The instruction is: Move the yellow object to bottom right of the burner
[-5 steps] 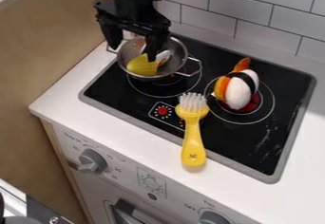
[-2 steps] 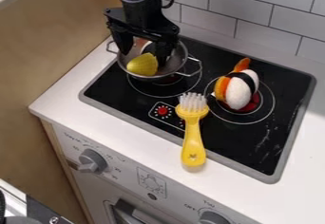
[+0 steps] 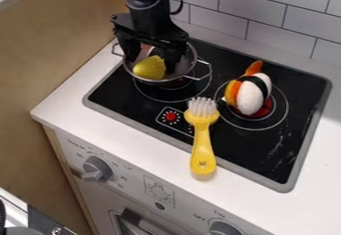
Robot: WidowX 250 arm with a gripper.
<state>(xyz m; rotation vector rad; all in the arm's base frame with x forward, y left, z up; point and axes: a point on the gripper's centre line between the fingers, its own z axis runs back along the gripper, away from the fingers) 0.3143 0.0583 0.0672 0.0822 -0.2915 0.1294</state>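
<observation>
So, the black gripper (image 3: 152, 63) hangs down over the silver pot (image 3: 190, 59), and its two fingers are spread apart with a gap between them. They are not squeezing anything. The yellow lump (image 3: 149, 68) sits in the pot, just under the gap and nearest the finger on the left of the view. Its thin end points left and a little down. Its fat, round end points right and a little up, toward the finger on the right. Its long way leans a little, from low left to up right. I cannot tell if a finger touches it. Behind the lump, between the fingers, there is a bit of something pale, too hidden to name.

The pot stands on the black stove top (image 3: 126, 97), under the fingers. Down and to the right of the fingers lies a yellow brush (image 3: 203, 149). Its white bristles point up and its handle points down, away from the fingers. Well to the right of the fingers is the toy sushi (image 3: 251, 95), white and orange with a black band, on a ring of the stove. Far below the fingers is a gray knob (image 3: 97, 169).
</observation>
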